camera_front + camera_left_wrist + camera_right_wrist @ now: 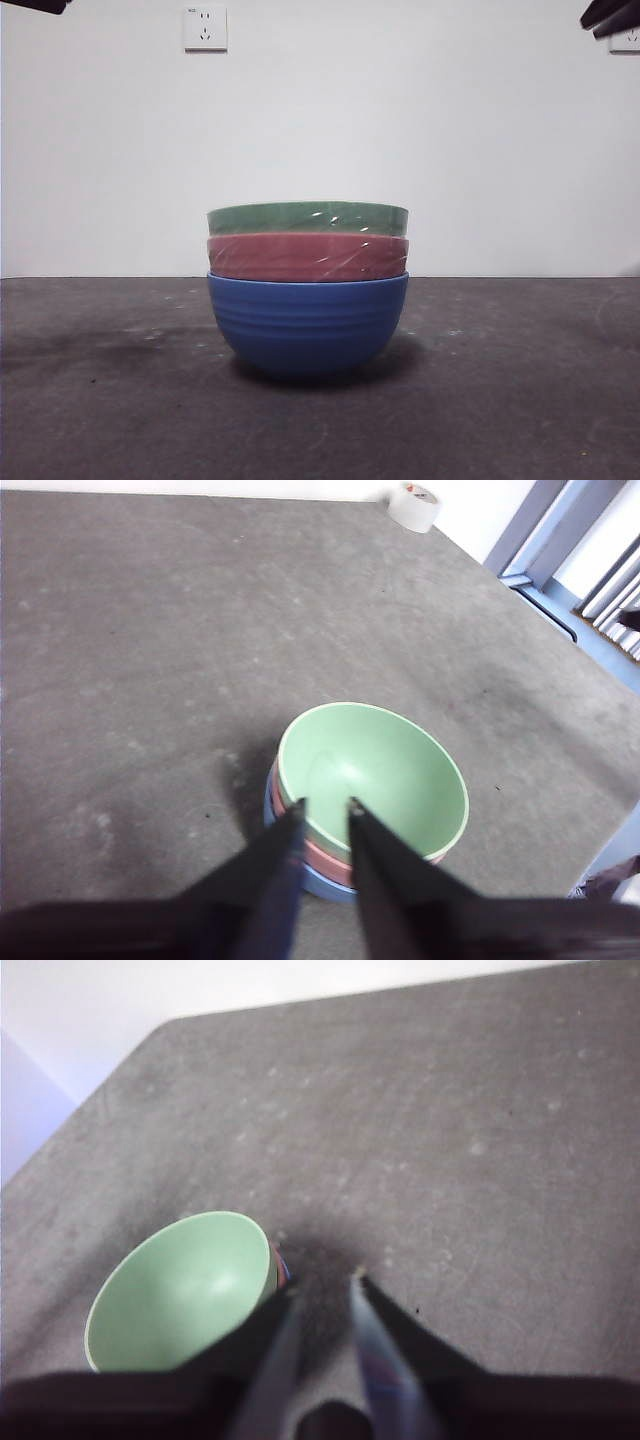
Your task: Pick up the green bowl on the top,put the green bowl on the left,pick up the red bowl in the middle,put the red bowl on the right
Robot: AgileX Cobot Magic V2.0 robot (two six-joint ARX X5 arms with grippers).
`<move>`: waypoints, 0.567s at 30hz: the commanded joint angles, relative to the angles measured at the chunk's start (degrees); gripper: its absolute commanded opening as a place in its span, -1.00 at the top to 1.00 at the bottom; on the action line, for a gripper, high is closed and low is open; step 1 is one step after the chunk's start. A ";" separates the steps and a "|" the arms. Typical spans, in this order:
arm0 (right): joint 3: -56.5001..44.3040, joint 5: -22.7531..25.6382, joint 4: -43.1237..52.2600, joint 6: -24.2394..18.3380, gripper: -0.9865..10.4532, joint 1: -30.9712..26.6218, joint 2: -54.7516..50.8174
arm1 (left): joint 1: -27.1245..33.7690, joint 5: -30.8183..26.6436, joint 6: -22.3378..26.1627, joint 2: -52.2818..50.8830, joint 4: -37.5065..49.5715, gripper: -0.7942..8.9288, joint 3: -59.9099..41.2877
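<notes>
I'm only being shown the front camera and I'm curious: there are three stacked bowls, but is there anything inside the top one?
Observer: No. The left wrist view looks down into the green bowl, and it is empty.
Operator: Where are the robot's grippers? I see only dark tips in the top corners.
Observer: Both are above the table. The left gripper hangs high up to the left of the stack, jaws slightly apart.
Operator: And the other one?
Observer: The right gripper hangs over bare table beside the stack, also slightly open and holding nothing.
</notes>
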 commanded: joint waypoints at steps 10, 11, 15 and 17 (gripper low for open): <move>0.20 -0.22 0.26 -0.83 0.42 0.09 0.39 | -9.73 -0.66 6.47 7.32 -4.26 0.11 5.81; 0.20 -0.22 0.24 -0.83 0.42 0.09 0.39 | -11.39 -1.73 7.87 9.05 -5.75 0.11 7.43; 0.20 -0.20 0.24 -0.83 0.42 0.09 0.39 | -18.25 -7.37 14.14 16.39 -11.19 0.11 13.94; 0.20 -0.20 0.24 -0.85 0.44 0.09 0.39 | -21.18 -9.84 17.44 19.63 -12.92 0.11 16.55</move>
